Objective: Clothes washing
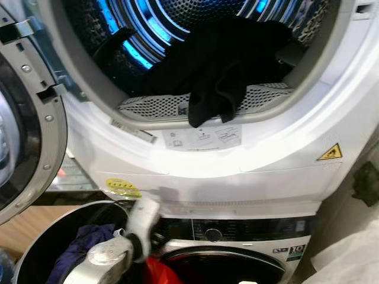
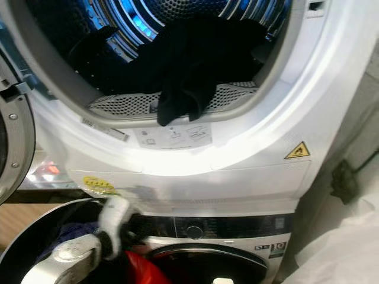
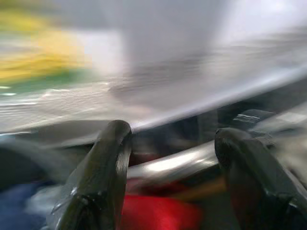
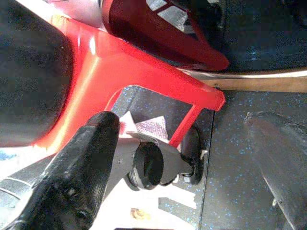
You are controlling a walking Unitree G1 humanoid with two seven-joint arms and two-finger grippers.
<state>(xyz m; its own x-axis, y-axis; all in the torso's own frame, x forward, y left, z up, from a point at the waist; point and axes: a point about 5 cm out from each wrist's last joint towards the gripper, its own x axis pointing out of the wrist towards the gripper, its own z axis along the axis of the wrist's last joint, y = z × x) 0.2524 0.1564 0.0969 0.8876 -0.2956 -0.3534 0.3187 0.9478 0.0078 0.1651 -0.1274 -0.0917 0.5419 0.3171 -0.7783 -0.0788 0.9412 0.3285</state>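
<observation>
Up front we count two stacked machines: one dryer (image 1: 278, 148) above, one washer (image 1: 237, 236) below, both of glossy white plastic. One black garment (image 1: 216, 65) lies in the dryer's round perforated metal drum (image 1: 195, 12), a limp fold hanging over the grey mesh lip. Our left gripper (image 3: 172, 158) sits low over the black basket's rim, its two smooth black fingers (image 3: 103, 172) apart, gripping nothing; red plastic (image 1: 159, 272) and blue cloth (image 1: 80, 245) lie below. Our right gripper (image 4: 192, 158) hangs spread beside one red plastic frame (image 4: 144, 81).
</observation>
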